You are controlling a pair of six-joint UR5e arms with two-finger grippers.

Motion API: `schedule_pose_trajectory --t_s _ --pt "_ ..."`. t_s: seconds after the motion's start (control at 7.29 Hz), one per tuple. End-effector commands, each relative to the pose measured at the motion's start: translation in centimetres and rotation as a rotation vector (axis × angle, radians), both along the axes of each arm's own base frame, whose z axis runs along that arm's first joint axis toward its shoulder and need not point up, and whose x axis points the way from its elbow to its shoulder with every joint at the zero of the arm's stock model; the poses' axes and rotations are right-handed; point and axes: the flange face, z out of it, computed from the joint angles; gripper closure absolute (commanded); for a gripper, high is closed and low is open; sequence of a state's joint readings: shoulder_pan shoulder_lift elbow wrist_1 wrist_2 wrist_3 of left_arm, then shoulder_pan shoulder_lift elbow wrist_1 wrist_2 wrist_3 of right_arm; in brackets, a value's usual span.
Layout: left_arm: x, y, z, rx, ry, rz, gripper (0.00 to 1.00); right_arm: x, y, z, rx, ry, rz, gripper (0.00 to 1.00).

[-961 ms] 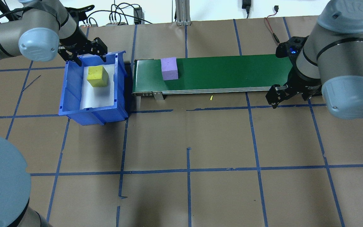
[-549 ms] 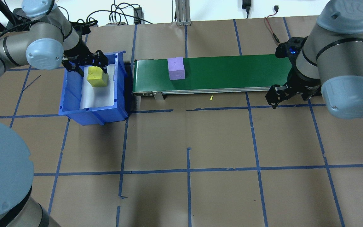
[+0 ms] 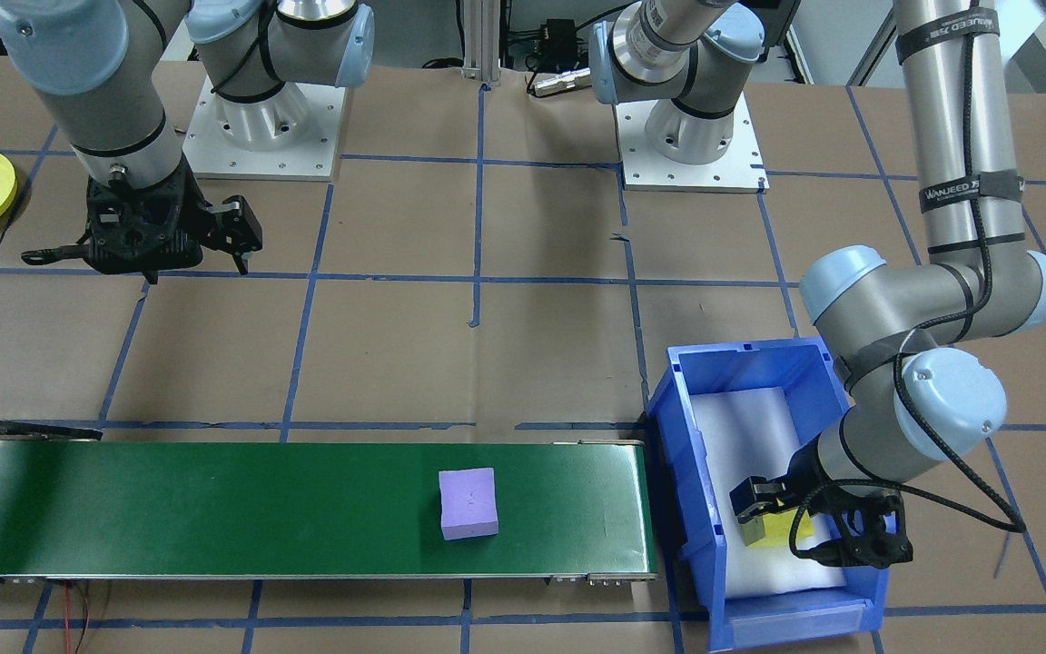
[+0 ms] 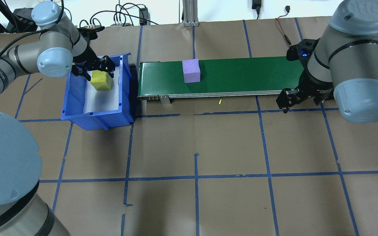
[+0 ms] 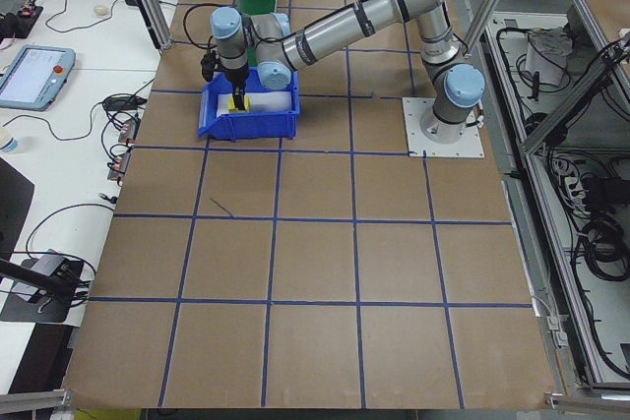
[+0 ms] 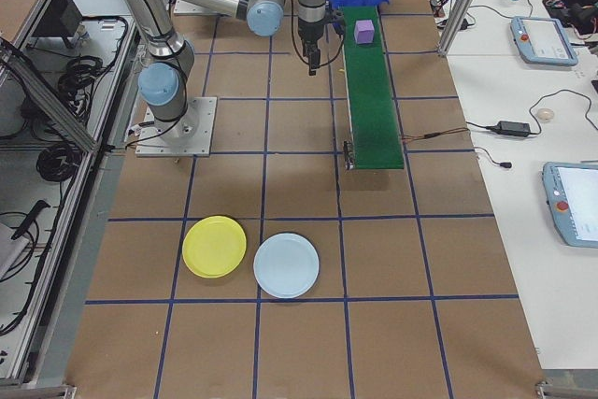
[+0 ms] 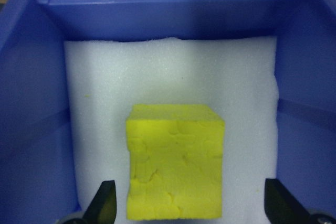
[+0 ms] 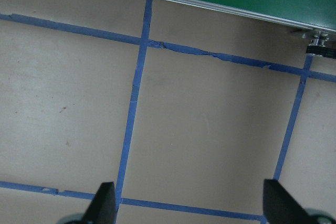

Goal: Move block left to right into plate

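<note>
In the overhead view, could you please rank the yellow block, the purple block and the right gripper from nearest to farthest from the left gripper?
1. Yellow block, in the blue bin, directly under the left gripper.
2. Purple block, on the green conveyor, toward its bin end.
3. Right gripper, off the conveyor's far end.

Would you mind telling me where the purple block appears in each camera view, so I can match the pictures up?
Front-facing: purple block on the green conveyor belt, right of centre, near the blue bin.
Overhead: upper centre, on the belt's left part.
Exterior left: not visible.
Exterior right: top centre, at the belt's far end.
Left wrist: not in it.
Right wrist: not in it.
Shared landmark: the green conveyor belt.
</note>
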State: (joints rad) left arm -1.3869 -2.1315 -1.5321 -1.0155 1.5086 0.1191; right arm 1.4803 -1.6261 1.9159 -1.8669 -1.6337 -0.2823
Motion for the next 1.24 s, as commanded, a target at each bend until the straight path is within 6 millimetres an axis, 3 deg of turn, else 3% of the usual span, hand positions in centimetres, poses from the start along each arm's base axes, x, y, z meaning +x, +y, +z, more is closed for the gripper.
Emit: schedule_pose_trajectory --t_s 0.0,0.14,0.41,0.69,0.82,1.1 --pt "0.0 0.0 0.8 -0.017 -0.004 -0.002 0.65 0.0 0.0 0.1 -0.001 0.0 0.0 0.0" --pt "0.3 0.0 2.9 -0.037 -0.04 0.001 0.71 0.0 0.0 0.1 -0.001 0.0 0.0 0.0" --pt "0.5 1.4 8.1 -0.043 -0.079 0.007 0.71 0.0 0.0 0.1 -0.003 0.0 0.0 0.0" --pt "-1.1 3.4 13.0 -0.055 -0.036 0.009 0.71 0.0 0.0 0.1 -0.003 0.0 0.0 0.0" --pt "-3.1 3.9 14.6 -0.062 -0.013 -0.015 0.71 0.0 0.0 0.1 -0.003 0.0 0.0 0.0" --pt "-10.6 4.4 14.7 -0.082 -0.002 -0.005 0.71 0.0 0.0 0.1 -0.001 0.0 0.0 0.0"
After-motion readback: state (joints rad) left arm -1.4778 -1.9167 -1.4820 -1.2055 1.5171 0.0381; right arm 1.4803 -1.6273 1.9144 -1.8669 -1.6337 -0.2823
